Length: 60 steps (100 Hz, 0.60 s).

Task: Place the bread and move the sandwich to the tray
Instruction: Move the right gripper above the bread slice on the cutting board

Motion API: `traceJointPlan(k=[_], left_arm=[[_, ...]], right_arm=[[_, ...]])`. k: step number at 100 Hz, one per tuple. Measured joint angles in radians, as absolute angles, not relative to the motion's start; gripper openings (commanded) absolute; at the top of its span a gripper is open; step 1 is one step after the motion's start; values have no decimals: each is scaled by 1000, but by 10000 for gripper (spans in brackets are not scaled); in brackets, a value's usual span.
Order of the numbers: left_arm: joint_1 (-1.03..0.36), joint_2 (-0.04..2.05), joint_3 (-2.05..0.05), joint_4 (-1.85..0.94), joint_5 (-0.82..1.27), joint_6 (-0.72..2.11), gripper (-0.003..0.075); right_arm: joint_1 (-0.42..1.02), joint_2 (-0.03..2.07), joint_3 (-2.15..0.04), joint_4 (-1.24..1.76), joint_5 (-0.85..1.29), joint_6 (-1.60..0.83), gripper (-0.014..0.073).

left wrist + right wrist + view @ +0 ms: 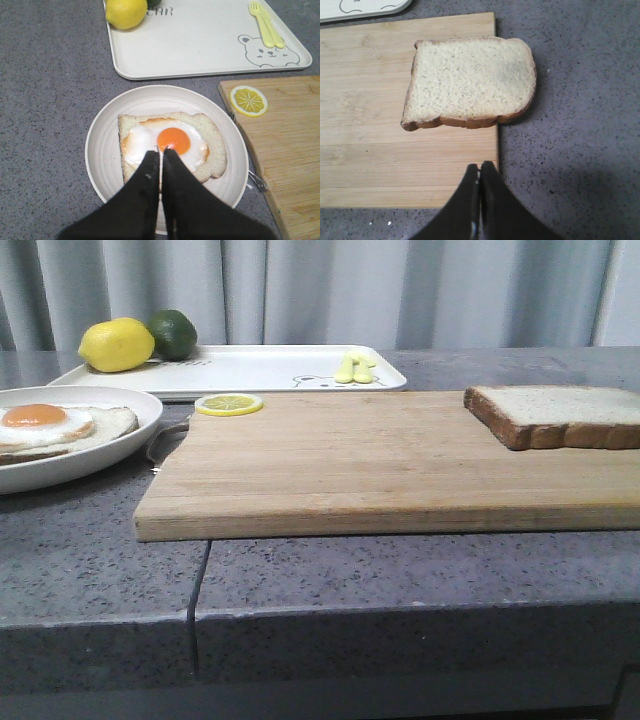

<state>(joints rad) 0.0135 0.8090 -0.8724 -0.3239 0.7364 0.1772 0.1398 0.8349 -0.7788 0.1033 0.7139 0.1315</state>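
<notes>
Nearest me in front view: bare grey counter [400, 580], w/ a seam running down its front edge. Neither of my arms shows there, so wrist views only for those.

My right gripper [479, 171] has its fingers pressed together, nothing between them, hanging above the cutting board [380, 145] near its edge. The bread [470, 80] lies flat just beyond the tips, one end hanging past the board's edge over the counter. My left gripper [161, 156] is likewise closed & empty, poised over the sandwich [170, 142]: open slice w/ fried egg, yolk just past the tips, sitting on its plate [102, 150]. Can't tell height above the egg.

Step in hand, as I judge it: pick the bread w/ the right. To do it well I'd spread the fingers wide first, since closed tips would only shove the slice. Straddle it across the crust sides, prob. at the overhanging end where one finger can get under. Squeeze lightly; soft crumb will crush or tear. Lift level, then set it square on the egg w/o dragging the yolk.

Further back: lemon slice [228, 403] on the board's far corner, plate beside the board to the left. Farthest is the tray [260, 368], bear drawing & yellow cutlery [354, 368] on it, lemon [116, 344] & lime [173, 333] at its left end. Middle of tray looks free for the plate later.
</notes>
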Motion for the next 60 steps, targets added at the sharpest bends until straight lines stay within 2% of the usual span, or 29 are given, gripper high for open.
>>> traceJointPlan(k=[8,16,25,32,43,60], left_arm=[[14,817,-872,-324,738,179,-3],[14,817,-872,-325,739,179,46],[14,817,-872,-325,739,179,150],[14,817,-872,-326,739,179,225],[14,817,-872,-326,739,179,295],[14,817,-872,-328,739,179,297]], right_arm=[[140,837,-779,106,698,131,50],[140,837,-779,115,678,131,184],[140,837,-779,130,657,131,321],[140,837,-779,144,640,131,389],[140,837,-779,170,626,131,417],[124,837,-779,190,589,143,417]])
